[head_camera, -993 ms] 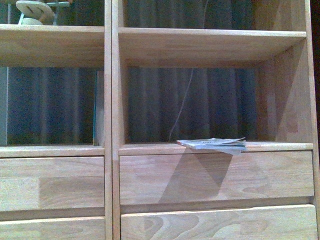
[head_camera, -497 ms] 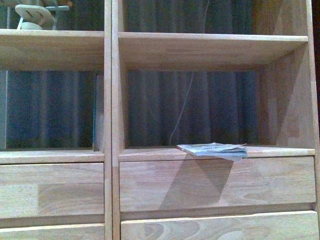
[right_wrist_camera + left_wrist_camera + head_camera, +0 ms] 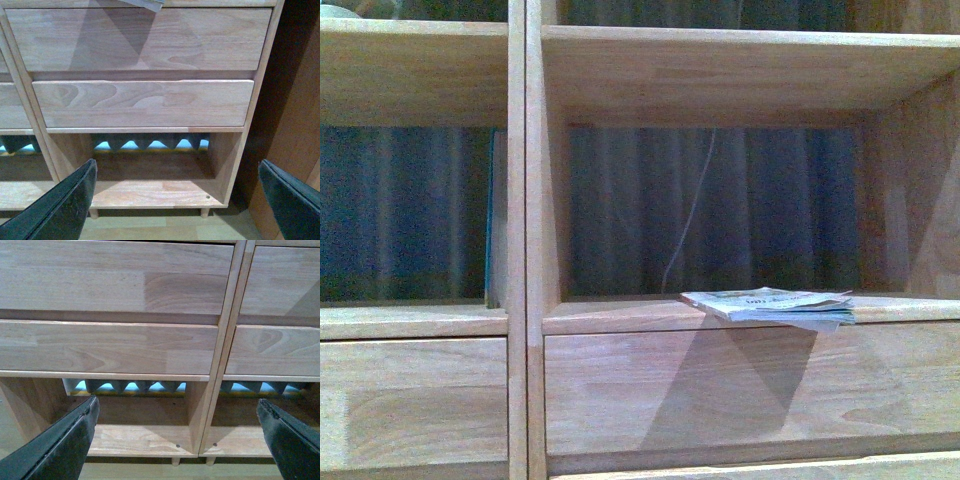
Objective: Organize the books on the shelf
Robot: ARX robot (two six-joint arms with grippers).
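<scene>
A thin white paperback (image 3: 770, 305) lies flat on the right compartment's board of the light wood shelf (image 3: 535, 250), its front edge overhanging the drawer front below. A corner of it shows at the edge of the right wrist view (image 3: 145, 4). A thin dark teal book (image 3: 496, 220) stands upright against the divider in the left compartment. Neither gripper shows in the front view. My left gripper (image 3: 180, 440) is open and empty, facing the shelf's lower drawer fronts and bottom compartments. My right gripper (image 3: 177, 200) is open and empty, facing the right-hand drawer fronts (image 3: 145, 102) and the bottom compartment.
Dark curtains and a thin white cord (image 3: 692, 215) hang behind the backless compartments. The shelf's right side panel (image 3: 260, 100) ends beside a dark gap and a darker brown panel (image 3: 300, 130). Light wood floor lies below the shelf's feet (image 3: 150, 227).
The front view has drawn closer to the shelf and shifted; the boards and the paperback look larger. The white object on the upper left board is now almost out of view. The books have not moved.
</scene>
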